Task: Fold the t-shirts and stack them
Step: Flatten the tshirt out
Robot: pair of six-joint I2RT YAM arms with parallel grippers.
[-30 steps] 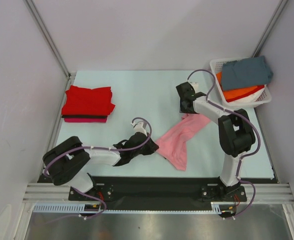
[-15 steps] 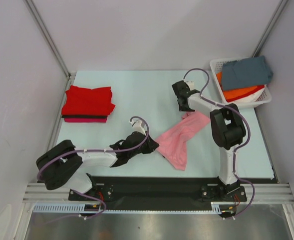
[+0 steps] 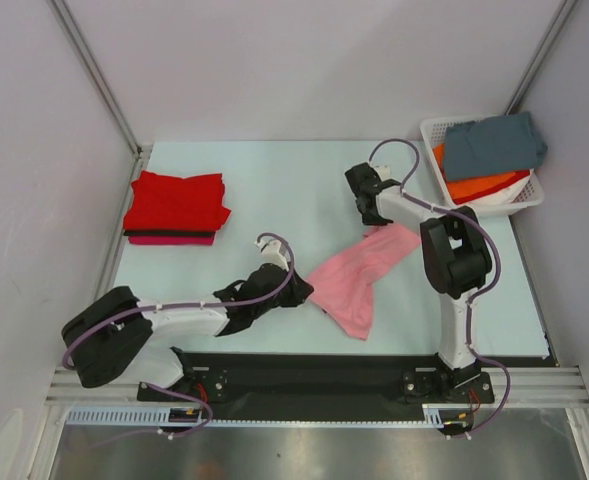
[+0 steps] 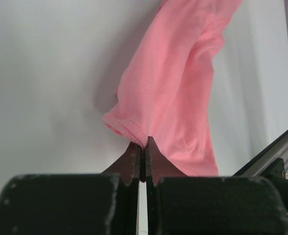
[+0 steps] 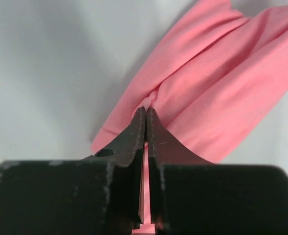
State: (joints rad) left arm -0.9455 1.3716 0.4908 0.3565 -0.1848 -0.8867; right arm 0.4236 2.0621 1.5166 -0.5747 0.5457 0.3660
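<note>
Done: red stack (image 3: 177, 205), left edge of table (image 3: 274, 175).
In hand: pink t-shirt (image 3: 359, 280), unfolded; your left gripper (image 4: 143, 143) and right gripper (image 5: 146, 111) pinch it.
Remaining: grey-blue t-shirt (image 3: 494, 145), orange t-shirt (image 3: 484, 186), far-right corner.

**Top view.** Light was bright, even and diffuse, coming from above. The pale table (image 3: 274, 180) showed no glare, and the arms and the shirt (image 3: 359, 280) cast only faint, short shadows. The walls (image 3: 34, 200) read flat grey-white, and the steel strip (image 3: 304, 450) at the bottom edge gave a dull sheen. Focus was sharp throughout.

**Wrist views.** The cloth was fairly sharp, with a soft grey shadow along its left side. The left hand (image 4: 140, 143) and right hand (image 5: 146, 111) were dark, their near bodies blurred and grainy.
</note>
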